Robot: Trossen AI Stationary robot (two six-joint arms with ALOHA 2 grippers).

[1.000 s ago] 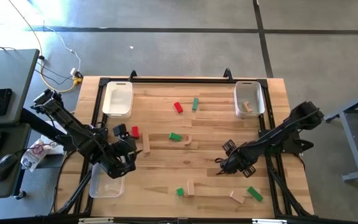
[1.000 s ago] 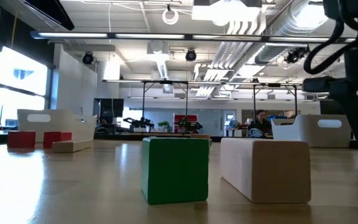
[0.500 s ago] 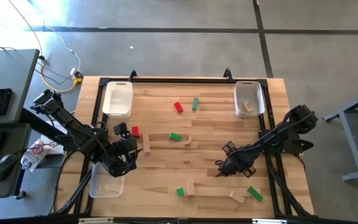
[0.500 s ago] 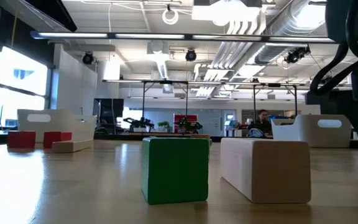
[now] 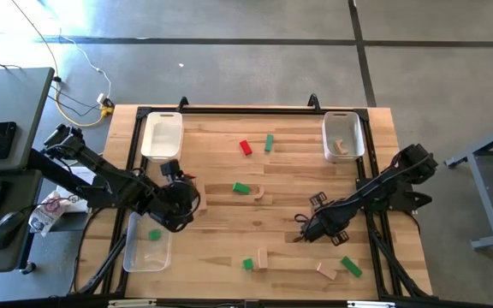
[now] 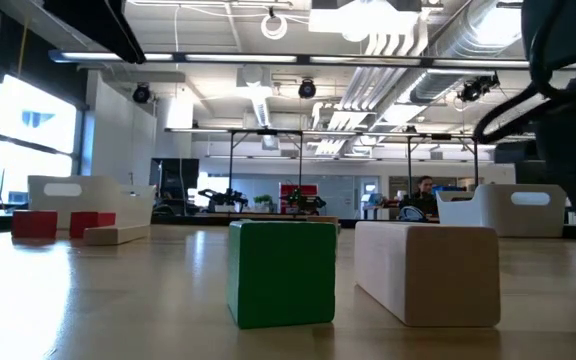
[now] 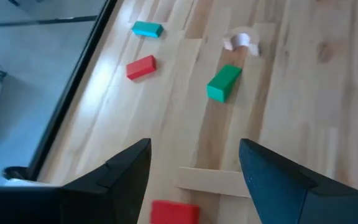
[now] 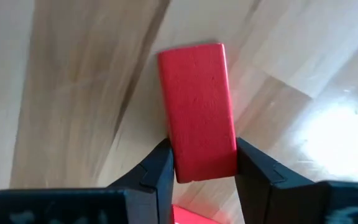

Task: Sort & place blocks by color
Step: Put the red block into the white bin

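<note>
Right gripper (image 8: 197, 171) jaws grip a red block (image 8: 197, 109); left gripper (image 7: 194, 171) jaws gape.

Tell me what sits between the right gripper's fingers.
A red block sits between the right gripper fingers, touching both pads; the right wrist view shows it.

The high camera hangs above the table (image 5: 255, 222) and looks straight down, taking in its whole top and both arms. The low camera sits at the table's surface, facing level across it into the room; a green block (image 6: 281, 272) stands very near its lens. The left wrist camera looks slantwise over the boards, sharing a green block (image 7: 223, 82) with the high view (image 5: 241, 188). The right wrist camera is pressed close to a red block (image 8: 197, 111).
</note>
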